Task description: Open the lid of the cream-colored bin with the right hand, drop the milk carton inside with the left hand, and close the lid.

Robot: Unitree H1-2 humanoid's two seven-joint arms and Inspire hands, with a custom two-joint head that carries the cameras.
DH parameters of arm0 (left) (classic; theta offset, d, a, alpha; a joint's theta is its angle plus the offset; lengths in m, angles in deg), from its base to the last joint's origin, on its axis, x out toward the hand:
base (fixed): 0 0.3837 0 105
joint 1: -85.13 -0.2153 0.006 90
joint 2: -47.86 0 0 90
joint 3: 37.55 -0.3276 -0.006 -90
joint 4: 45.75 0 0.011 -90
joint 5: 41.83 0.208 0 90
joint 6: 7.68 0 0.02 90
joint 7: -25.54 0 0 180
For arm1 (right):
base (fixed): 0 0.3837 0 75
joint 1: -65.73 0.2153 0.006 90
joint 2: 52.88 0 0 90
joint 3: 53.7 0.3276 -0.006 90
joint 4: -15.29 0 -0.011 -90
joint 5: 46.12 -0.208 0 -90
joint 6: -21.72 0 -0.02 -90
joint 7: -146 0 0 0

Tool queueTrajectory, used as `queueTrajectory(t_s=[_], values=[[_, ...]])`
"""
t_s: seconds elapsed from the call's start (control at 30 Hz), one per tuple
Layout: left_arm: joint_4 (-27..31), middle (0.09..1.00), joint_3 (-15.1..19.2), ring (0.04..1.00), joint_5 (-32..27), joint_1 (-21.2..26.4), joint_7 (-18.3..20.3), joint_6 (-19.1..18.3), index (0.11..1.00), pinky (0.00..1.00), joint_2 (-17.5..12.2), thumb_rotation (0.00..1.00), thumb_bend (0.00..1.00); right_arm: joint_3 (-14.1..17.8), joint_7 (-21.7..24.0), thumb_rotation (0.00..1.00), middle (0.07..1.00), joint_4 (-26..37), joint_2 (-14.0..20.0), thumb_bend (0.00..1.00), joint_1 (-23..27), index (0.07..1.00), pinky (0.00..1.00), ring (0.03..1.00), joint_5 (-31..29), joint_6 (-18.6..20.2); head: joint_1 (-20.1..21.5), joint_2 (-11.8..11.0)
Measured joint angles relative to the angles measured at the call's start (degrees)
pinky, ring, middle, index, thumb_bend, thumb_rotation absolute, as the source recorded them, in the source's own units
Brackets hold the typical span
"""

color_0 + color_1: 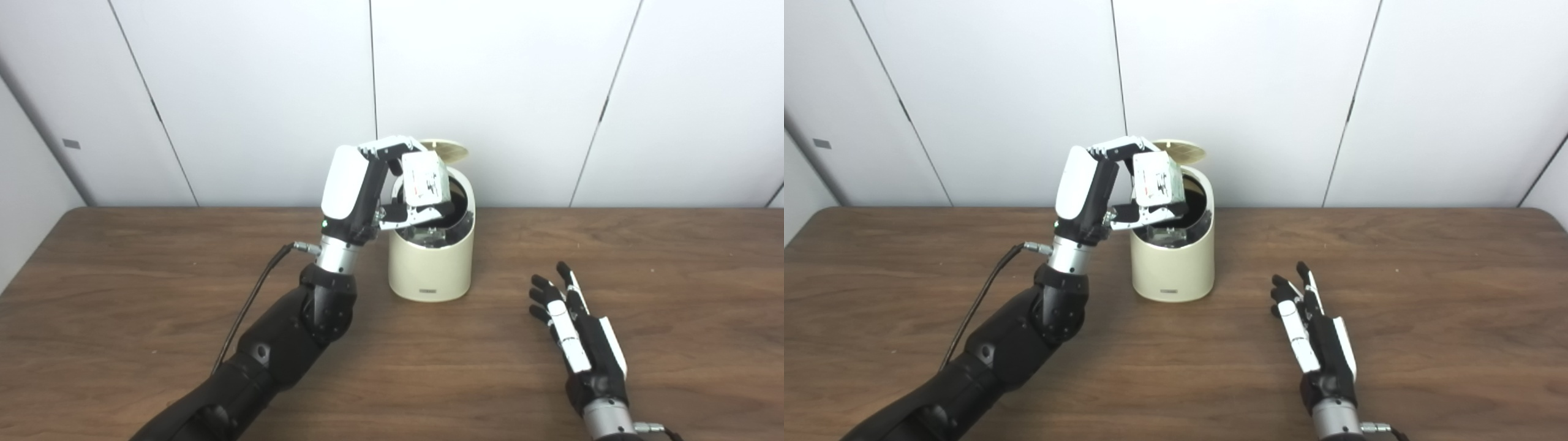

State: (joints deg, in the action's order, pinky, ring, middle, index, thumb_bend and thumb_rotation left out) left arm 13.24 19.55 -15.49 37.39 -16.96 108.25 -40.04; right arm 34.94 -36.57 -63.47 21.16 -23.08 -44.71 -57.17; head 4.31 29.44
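Note:
The cream-colored bin (432, 264) stands on the table near the back, its round lid (447, 149) tipped up open behind the mouth. My left hand (373, 193) is shut on the white milk carton (427, 179) and holds it tilted right over the bin's open mouth. My right hand (572, 327) is open above the table to the right of the bin, holding nothing. In the right eye view the carton (1158, 176) sits above the bin (1172, 266).
The brown wooden table (122, 294) spreads wide to both sides. A white panelled wall (245, 92) stands right behind the bin. A black cable (254, 300) hangs from my left wrist.

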Motion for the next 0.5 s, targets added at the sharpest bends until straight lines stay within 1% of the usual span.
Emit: queueTrajectory(t_s=[0.13, 0.27, 0.5], values=[[-0.83, 0.495, -0.05, 0.444, 0.61, -0.05, 0.23, 0.00, 0.483, 0.36, 0.03, 0.00, 0.48, -0.33, 0.01, 0.82, 0.881, 0.12, -0.03, 0.43, -0.05, 1.000, 0.87, 0.887, 0.00, 0.06, 0.09, 0.26], [-0.87, 0.493, -0.06, 0.448, 0.89, -0.05, 0.25, 0.00, 0.479, 0.36, 0.03, 0.00, 0.48, -0.40, 0.18, 0.83, 0.887, 0.18, -0.03, 0.43, -0.08, 1.000, 0.91, 0.907, -0.21, 0.07, 0.00, 0.35], [-1.76, 0.491, -0.27, 0.450, 1.06, -0.05, 0.28, 0.00, 0.480, 0.36, -0.01, 0.00, 0.48, -0.45, 0.51, 0.84, 0.866, 0.43, -0.27, 0.43, -0.15, 1.000, 0.91, 0.905, -0.45, 0.31, 0.18, 0.62]])
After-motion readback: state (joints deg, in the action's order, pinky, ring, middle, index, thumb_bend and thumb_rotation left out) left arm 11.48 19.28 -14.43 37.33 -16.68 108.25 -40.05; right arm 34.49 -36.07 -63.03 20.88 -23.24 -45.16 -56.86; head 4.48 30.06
